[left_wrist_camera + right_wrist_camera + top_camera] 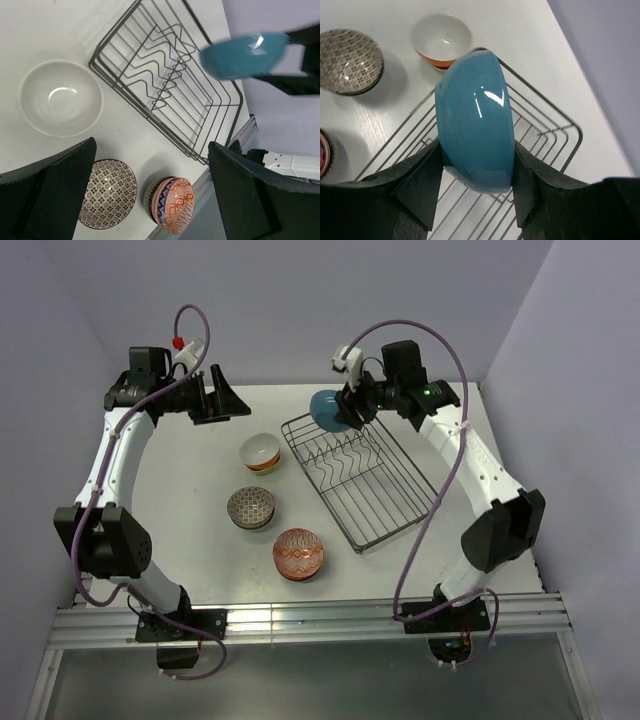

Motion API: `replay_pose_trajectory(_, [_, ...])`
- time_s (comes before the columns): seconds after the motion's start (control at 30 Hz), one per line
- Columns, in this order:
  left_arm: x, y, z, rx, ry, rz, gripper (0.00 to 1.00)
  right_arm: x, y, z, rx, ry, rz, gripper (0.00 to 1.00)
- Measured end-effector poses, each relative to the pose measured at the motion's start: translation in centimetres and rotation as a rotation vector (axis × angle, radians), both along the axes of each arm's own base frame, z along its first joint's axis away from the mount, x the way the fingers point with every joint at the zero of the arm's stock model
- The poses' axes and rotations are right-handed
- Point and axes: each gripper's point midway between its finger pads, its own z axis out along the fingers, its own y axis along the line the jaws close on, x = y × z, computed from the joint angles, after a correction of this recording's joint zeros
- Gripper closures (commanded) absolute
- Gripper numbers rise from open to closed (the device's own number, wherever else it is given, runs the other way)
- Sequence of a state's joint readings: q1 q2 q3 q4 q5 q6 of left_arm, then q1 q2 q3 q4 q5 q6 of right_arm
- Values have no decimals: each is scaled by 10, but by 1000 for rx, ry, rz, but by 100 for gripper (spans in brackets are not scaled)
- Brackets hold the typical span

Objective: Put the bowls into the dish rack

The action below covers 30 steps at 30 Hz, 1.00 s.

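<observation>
My right gripper (pixel 345 410) is shut on a blue bowl (pixel 324 408) and holds it on edge above the far end of the dark wire dish rack (pixel 395 502). The blue bowl (pixel 475 120) fills the right wrist view between both fingers, over the rack (pixel 550 135). My left gripper (pixel 222 397) is open and empty, raised at the far left. On the table lie a white bowl with an orange outside (pixel 260 451), a dark brown patterned bowl (pixel 250 506) and a red-orange patterned bowl (pixel 298 552). The left wrist view shows them too: white (pixel 60 97), brown (pixel 107 192), red-orange (pixel 175 205).
The rack (pixel 165 85) holds no bowls and lies slanted on the right half of the white table (pixel 190 530). The table's near edge meets a metal rail (pixel 300 625). Purple walls close in the back and sides.
</observation>
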<state>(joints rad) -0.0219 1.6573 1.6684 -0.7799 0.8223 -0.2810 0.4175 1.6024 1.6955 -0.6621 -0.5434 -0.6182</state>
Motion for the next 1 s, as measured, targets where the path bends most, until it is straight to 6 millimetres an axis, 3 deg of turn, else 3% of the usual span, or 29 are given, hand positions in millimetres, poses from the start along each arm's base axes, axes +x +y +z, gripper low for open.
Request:
replay_pose_trajectory(0.2, [-10, 0, 35, -6, -122, 33, 0, 51, -39, -32, 129, 266, -260, 100])
replay_pose_trajectory(0.37, [-12, 1, 25, -14, -93, 53, 1, 79, -59, -48, 205, 375, -381, 100])
replay_pose_trajectory(0.67, [-13, 0, 9, -31, -33, 74, 0, 98, -65, -75, 227, 463, -453, 100])
replay_pose_trajectory(1.0, [-12, 0, 7, -31, -28, 78, 0, 111, -70, -98, 199, 493, -530, 100])
